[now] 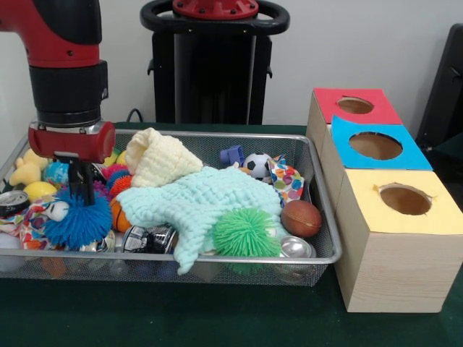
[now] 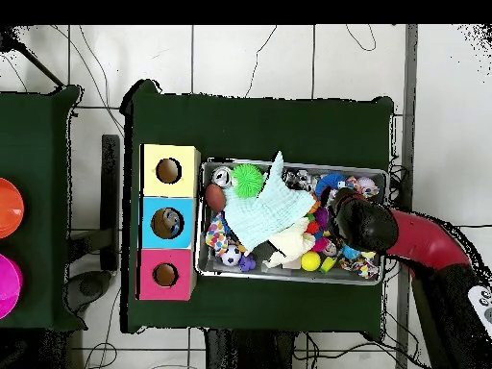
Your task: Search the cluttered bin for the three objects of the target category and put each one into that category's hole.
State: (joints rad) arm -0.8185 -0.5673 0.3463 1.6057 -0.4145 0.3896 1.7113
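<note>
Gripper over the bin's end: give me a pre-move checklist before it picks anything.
1. Gripper over the bin: ok.
2. Open or shut: cannot tell, its tip is buried among the toys.
3. Holding anything: cannot tell.
4. Blue spiky ball right beside it, uncovered: ok.
5. Mint cloth covers the middle items: not ok for searching.
6. Red, blue and yellow holes unblocked: ok.

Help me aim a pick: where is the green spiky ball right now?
In the front view the green spiky ball sits at the bin's near rim, right of centre, against the mint cloth and left of the brown ball.
</note>
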